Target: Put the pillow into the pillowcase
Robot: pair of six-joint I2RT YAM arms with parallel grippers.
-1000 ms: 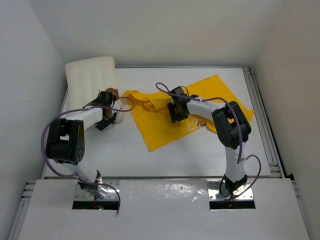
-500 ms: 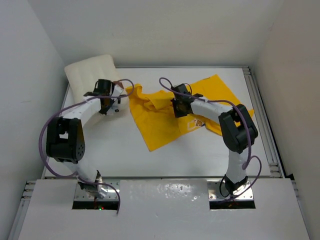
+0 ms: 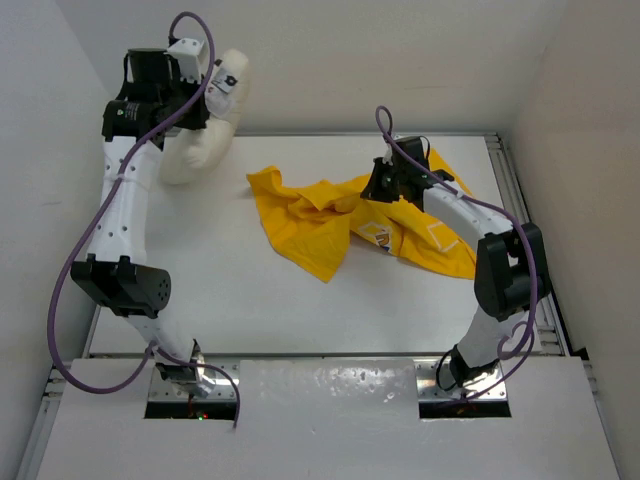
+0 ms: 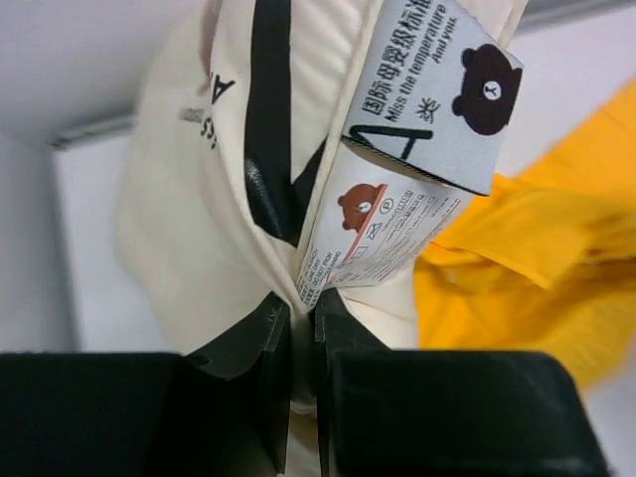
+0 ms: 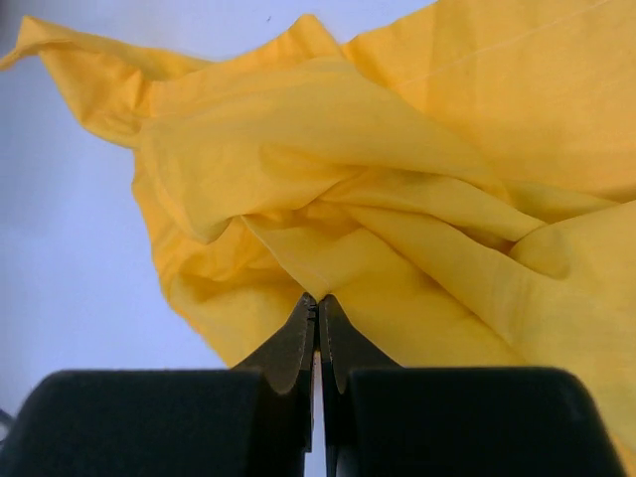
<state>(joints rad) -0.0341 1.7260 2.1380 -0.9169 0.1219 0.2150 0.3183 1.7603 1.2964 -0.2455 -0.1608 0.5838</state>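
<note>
The cream-white pillow (image 3: pixel 203 140) hangs off the table at the back left, pinched at one edge by my left gripper (image 3: pixel 203 98), which is raised high. In the left wrist view the jaws (image 4: pixel 301 313) are shut on the pillow (image 4: pixel 199 199) seam where its white care labels (image 4: pixel 427 89) stick out. The yellow pillowcase (image 3: pixel 320 220) lies crumpled mid-table. My right gripper (image 3: pixel 381 184) is shut on a raised fold of it. The right wrist view shows the gripper (image 5: pixel 318 303) pinching the pillowcase (image 5: pixel 397 149) cloth, which drapes away from the jaws.
The white table (image 3: pixel 220 300) has a metal rail (image 3: pixel 527 230) along its right side. White walls close in on the left, the back and the right. The pillowcase (image 4: pixel 537 258) shows as a yellow blur to the right of the pillow in the left wrist view.
Both grippers have shut. The left arm has risen steeply, lifting the pillow off the table at the back left. The right gripper has risen and moved slightly back, lifting the pillowcase fold along.
</note>
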